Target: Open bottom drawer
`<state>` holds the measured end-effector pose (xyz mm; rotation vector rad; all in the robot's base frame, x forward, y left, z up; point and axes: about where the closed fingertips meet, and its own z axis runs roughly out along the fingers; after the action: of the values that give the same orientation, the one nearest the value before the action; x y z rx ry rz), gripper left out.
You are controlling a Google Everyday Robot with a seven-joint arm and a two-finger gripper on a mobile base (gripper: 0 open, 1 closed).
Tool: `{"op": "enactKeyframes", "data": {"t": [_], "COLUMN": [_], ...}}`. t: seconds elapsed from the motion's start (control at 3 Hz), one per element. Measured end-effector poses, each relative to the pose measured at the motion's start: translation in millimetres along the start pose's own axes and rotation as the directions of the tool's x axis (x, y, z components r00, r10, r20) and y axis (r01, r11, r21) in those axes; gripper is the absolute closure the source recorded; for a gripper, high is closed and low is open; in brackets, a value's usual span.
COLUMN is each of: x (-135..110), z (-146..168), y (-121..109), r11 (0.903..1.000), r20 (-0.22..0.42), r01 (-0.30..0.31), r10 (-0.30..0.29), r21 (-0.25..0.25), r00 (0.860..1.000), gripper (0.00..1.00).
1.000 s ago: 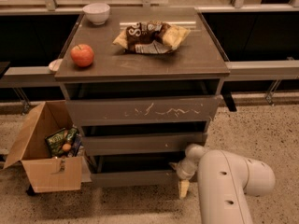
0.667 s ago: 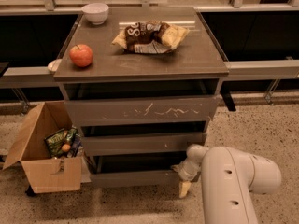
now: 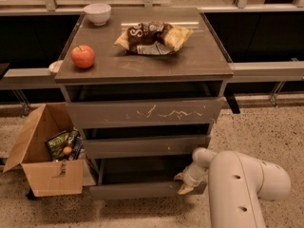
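The bottom drawer is the lowest of three grey-brown fronts, slim and plain. It stands pulled out a little, and its dark inside shows above the front. My gripper is at the drawer's right end. One tan finger lies inside over the front's top edge and the other in front of it, so the gripper is closing on that edge. My white arm fills the lower right.
The middle front and the scratched top front sit above. An apple, a bowl and a chip bag lie on the cabinet top. An open cardboard box with snacks stands on the floor at left.
The bottom drawer's front has slid out toward me a little, with the gripper on its right end. The arm has shifted slightly to the right in the view.
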<state>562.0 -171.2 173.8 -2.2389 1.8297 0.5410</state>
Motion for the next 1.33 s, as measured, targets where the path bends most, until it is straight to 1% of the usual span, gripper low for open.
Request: {"op": "enactKeyframes", "data": {"t": [0.33,0.67,1.0,1.33], "x": [-0.6,-4.9,-4.9,-4.9], "z": [-2.1,-4.1,-4.0,-4.0], "y": [-0.1,2.8,3.3,3.3], "r11": [1.0,1.0,1.0,1.0], "r20": [0.006,0.021,0.021,0.021], "r01": [0.002,0.002,0.002,0.002], "r10": [-0.002,-0.002,-0.002,-0.002], "r21": [0.0,0.006,0.005,0.005], "r00": [1.0,1.0,1.0,1.0], "gripper": [0.88,1.0,0.86,0.62]}}
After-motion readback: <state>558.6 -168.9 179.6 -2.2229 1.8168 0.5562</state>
